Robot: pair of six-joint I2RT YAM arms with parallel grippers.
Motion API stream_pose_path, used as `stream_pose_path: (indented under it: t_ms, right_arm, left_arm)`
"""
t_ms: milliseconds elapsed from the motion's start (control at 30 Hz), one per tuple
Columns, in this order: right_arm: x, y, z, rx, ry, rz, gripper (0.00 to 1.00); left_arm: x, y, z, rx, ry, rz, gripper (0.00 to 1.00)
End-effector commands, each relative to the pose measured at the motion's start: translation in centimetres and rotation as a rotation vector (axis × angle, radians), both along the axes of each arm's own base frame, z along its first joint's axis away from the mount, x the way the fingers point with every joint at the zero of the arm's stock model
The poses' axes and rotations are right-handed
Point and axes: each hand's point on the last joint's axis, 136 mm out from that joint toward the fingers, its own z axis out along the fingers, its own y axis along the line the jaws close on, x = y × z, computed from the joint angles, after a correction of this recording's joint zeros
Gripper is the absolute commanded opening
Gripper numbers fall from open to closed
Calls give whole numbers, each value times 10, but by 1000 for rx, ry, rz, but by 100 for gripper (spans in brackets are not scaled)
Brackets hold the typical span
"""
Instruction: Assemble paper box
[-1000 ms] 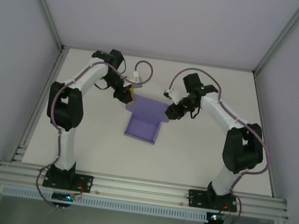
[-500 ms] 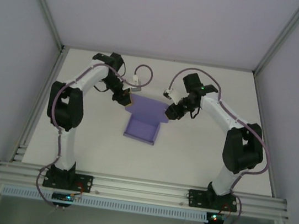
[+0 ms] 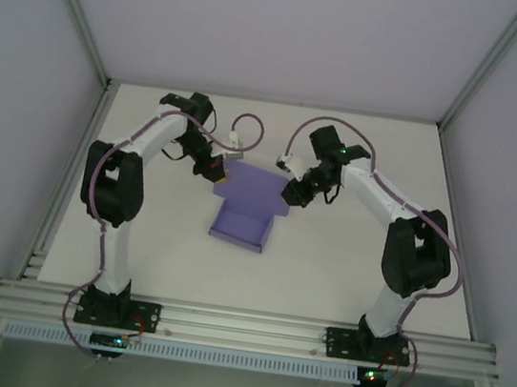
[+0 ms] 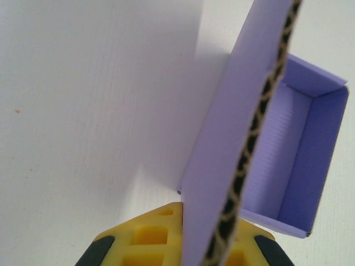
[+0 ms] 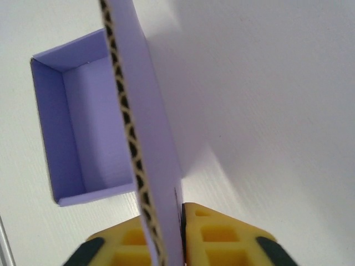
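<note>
My left gripper [image 4: 206, 246] is pinched shut on the left corner of the paper box's [image 3: 240, 220] lifted lid flap [image 4: 244, 111]. My right gripper [image 5: 166, 235] is closing on the opposite corner. Holding both corners should keep the panel level, so I judge it can fold over square. The open tray [image 5: 83, 127] rests around the middle of the table [image 3: 354, 265], on the flap's near side.

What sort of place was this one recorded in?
Probably a lab robot cell: a white table boxed in by plain panels, a metal rail carrying the left arm and right arm, and one paper box.
</note>
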Motion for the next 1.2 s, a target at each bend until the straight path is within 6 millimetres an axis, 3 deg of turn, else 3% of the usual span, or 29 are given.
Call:
stream_pose_path:
  t_ms: [0, 200, 433, 600, 767, 933, 1067, 1167]
  right_arm:
    - [11, 7, 9, -13, -37, -48, 2]
    - [41, 7, 38, -51, -181, -339, 0]
    - [76, 6, 64, 12, -271, -719, 0]
    - [101, 3, 66, 32, -310, -909, 0]
    - [108, 14, 66, 110, -331, -1011, 0]
    - [111, 18, 53, 131, -325, -1098, 0]
    - [114, 28, 44, 175, -308, -1131, 0]
    - [114, 34, 36, 173, -302, -1143, 0]
  left_arm:
    - [7, -9, 28, -35, -66, 65, 0]
    - [55, -9, 39, -43, -126, 406, 0]
    - [87, -30, 60, -159, -88, 853, 0]
    - [84, -53, 57, -163, -73, 1086, 0]
    - [92, -60, 50, -246, -35, 1297, 0]
    - [102, -65, 45, -346, 40, 1402, 0]
    - [101, -75, 42, -434, 117, 1422, 0]
    - [97, -74, 32, -407, 97, 1436, 0]
